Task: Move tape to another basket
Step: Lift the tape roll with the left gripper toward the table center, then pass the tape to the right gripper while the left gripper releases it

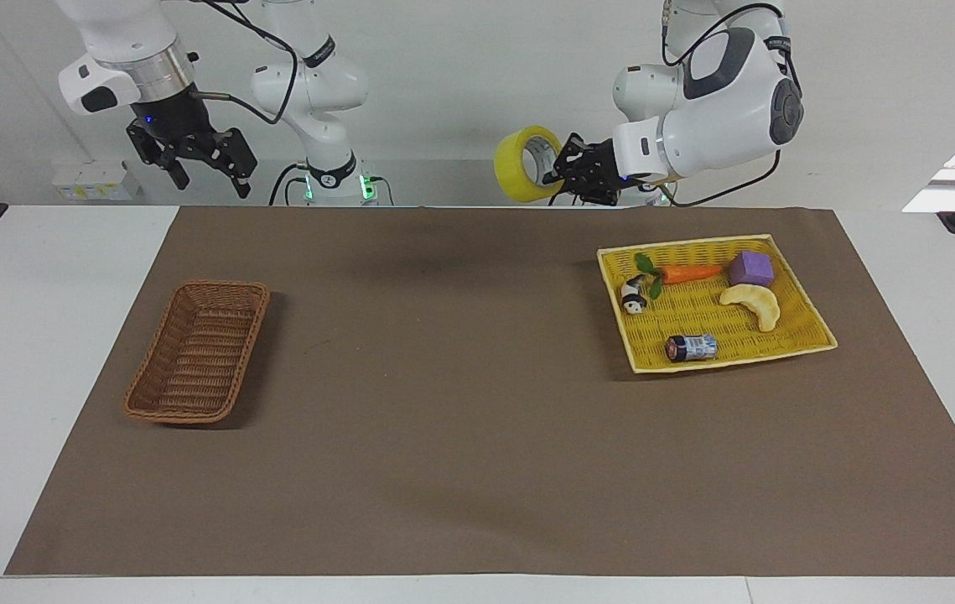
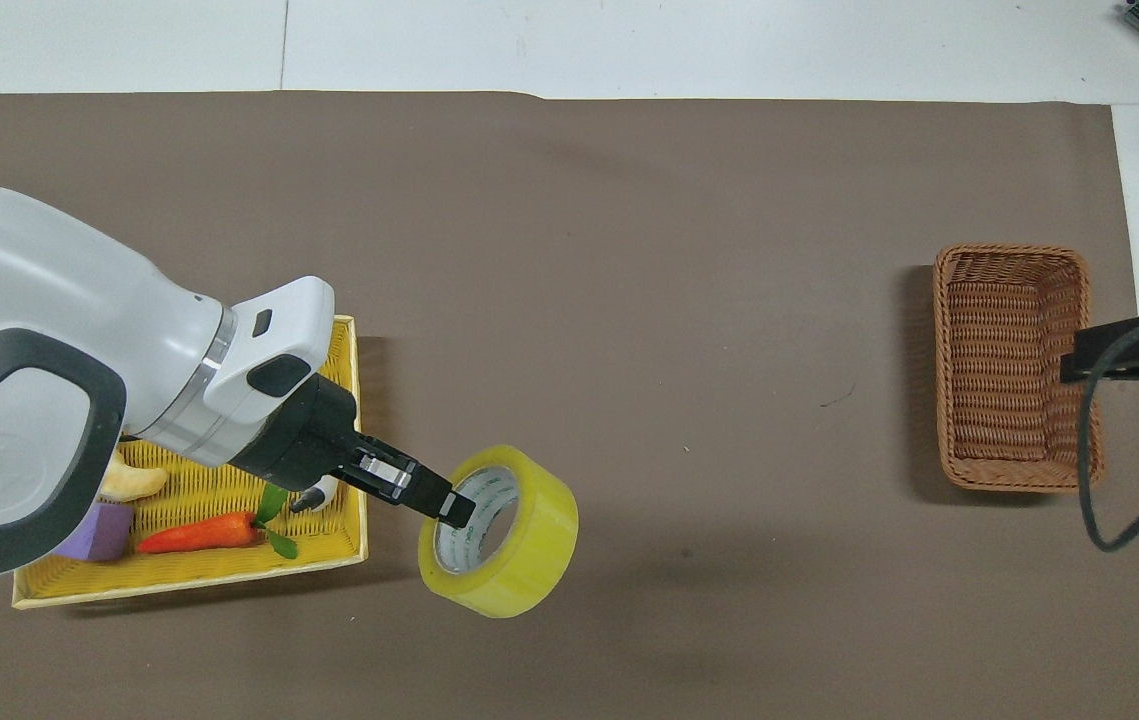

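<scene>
The left gripper (image 1: 559,170), at upper centre of the facing view, is closed on the wall of the translucent yellow tape roll (image 1: 521,164), held high above the brown mat (image 1: 460,419). The oblong brown wicker basket (image 1: 197,351) sits at middle left. The right gripper (image 1: 199,164) waits at upper left, fingers spread, holding nothing.

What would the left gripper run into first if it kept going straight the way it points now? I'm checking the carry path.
Apparently nothing: the left gripper, shut on the tape, points across open brown mat toward the right arm's end. The basket lies lower; depth is uncertain.
</scene>
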Motion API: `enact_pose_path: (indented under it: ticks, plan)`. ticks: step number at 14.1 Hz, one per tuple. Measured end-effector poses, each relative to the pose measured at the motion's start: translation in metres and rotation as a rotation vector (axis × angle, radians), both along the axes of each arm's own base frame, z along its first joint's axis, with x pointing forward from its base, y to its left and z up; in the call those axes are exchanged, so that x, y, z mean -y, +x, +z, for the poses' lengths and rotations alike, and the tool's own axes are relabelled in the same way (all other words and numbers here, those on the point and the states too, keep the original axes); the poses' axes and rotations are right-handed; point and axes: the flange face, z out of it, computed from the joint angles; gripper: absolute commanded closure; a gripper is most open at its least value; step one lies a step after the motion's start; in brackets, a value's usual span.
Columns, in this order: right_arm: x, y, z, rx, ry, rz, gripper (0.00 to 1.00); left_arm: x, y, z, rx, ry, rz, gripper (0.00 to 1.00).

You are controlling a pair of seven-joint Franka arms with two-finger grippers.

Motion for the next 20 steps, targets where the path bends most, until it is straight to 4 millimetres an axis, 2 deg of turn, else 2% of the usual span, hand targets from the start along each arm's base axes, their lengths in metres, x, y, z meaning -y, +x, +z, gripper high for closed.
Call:
enact_pose_path:
  ticks: [2, 4, 6, 8, 15, 18, 20]
  plan:
    - [-0.024, -0.001, 0.002, 0.004, 0.052, 0.042, 0.0, -0.001, -0.001, 0.0, 0.021, -0.066, 0.022, 1.0]
    - [-0.067, -0.006, 0.005, 0.004, 0.106, 0.114, 0.0, -0.001, 0.004, -0.002, 0.105, -0.092, 0.058, 1.0]
    - [-0.112, -0.012, 0.006, 0.003, 0.161, 0.185, 0.0, 0.013, 0.006, -0.003, 0.2, -0.097, 0.109, 1.0]
    - [-0.138, -0.017, 0.005, -0.003, 0.226, 0.206, 0.0, 0.03, 0.004, -0.004, 0.278, -0.097, 0.159, 1.0]
    - [-0.191, -0.017, -0.01, -0.011, 0.514, 0.13, 0.0, 0.059, -0.027, -0.006, 0.297, -0.189, 0.296, 1.0]
    - [-0.201, -0.014, -0.016, -0.023, 0.629, 0.073, 0.0, 0.074, -0.04, -0.002, 0.297, -0.226, 0.331, 1.0]
    - [-0.21, -0.014, -0.025, -0.026, 0.666, 0.058, 0.0, 0.076, -0.041, -0.001, 0.29, -0.246, 0.358, 1.0]
